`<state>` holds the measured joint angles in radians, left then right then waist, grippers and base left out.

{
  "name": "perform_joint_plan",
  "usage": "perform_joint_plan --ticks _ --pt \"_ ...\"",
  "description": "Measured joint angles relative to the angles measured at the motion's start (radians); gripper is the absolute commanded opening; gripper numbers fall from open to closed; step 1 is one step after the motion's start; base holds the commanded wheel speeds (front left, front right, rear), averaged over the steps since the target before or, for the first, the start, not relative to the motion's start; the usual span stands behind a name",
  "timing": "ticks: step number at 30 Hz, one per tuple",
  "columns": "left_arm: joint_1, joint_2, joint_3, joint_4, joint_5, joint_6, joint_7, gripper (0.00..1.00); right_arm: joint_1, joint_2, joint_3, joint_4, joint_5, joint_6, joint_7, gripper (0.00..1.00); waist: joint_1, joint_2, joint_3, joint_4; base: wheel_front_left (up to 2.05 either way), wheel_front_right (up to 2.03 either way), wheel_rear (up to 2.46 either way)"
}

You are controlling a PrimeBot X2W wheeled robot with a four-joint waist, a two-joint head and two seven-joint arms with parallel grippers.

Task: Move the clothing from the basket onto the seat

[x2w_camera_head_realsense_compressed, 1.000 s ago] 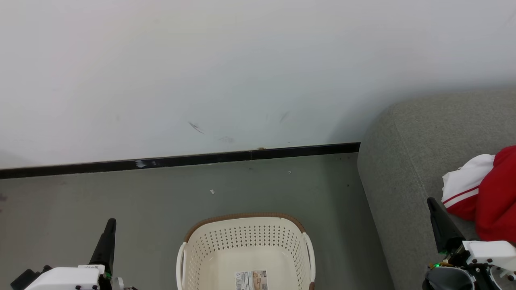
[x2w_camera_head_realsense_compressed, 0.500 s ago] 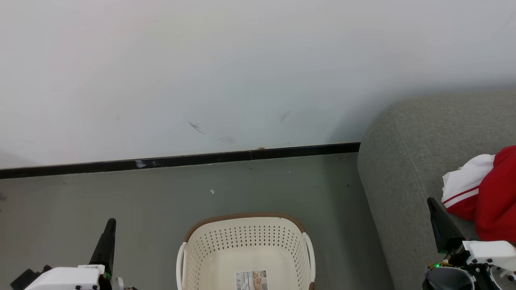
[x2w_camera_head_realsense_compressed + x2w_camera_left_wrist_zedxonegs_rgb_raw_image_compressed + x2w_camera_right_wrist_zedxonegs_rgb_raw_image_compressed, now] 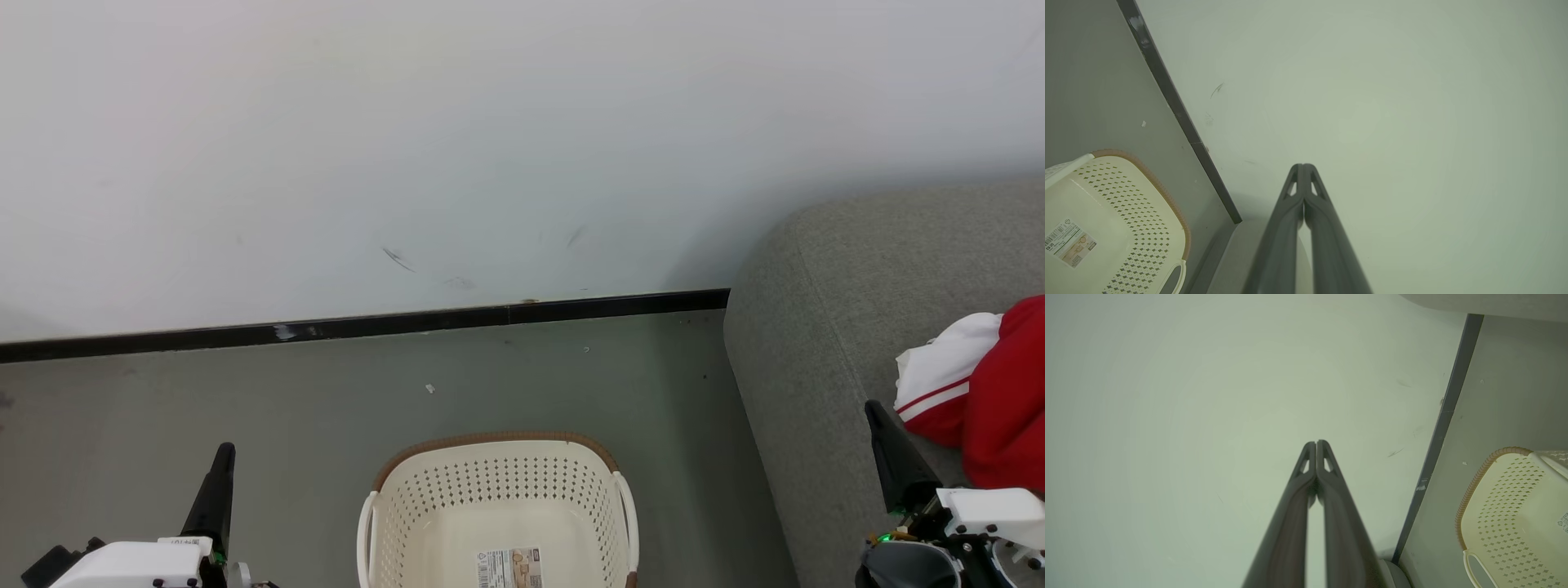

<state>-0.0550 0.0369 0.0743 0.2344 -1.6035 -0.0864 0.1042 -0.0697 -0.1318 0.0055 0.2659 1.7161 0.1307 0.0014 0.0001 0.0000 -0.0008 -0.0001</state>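
The cream-white perforated basket (image 3: pixel 498 510) with a brown rim stands on the floor at the bottom middle of the head view; only a paper label lies on its bottom. Red and white clothing (image 3: pixel 976 388) lies bunched on the grey seat (image 3: pixel 824 343) at the right. My left gripper (image 3: pixel 224 451) is at the lower left, shut and holding nothing, well left of the basket. My right gripper (image 3: pixel 872 406) is at the lower right over the seat, shut and holding nothing, just left of the clothing. The wrist views show the left gripper (image 3: pixel 1303 166) and the right gripper (image 3: pixel 1316 442) with their fingers pressed together, and the basket (image 3: pixel 1118 228) (image 3: pixel 1515 514) to the side.
A pale wall (image 3: pixel 490 147) with a black skirting strip (image 3: pixel 367 322) runs behind the basket. Grey floor (image 3: pixel 245 392) lies between the wall and me. The seat's rounded arm stands close to the basket's right side.
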Motion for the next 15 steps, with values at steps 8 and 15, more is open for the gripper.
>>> perform_joint_plan --ticks 8,15 --pt "0.000 0.000 0.000 0.000 0.000 0.000 0.000 0.00 0.000 0.000 0.000 0.000 0.000 0.000 0.000 0.00 -0.0001 0.0000 0.000 0.000 0.00 0.00 0.00" --pt "0.000 0.000 0.000 0.000 0.000 0.000 0.000 0.00 0.000 0.000 0.000 0.000 0.000 0.000 0.000 0.00 -0.0001 0.0000 0.000 0.000 0.00 0.00 0.00"
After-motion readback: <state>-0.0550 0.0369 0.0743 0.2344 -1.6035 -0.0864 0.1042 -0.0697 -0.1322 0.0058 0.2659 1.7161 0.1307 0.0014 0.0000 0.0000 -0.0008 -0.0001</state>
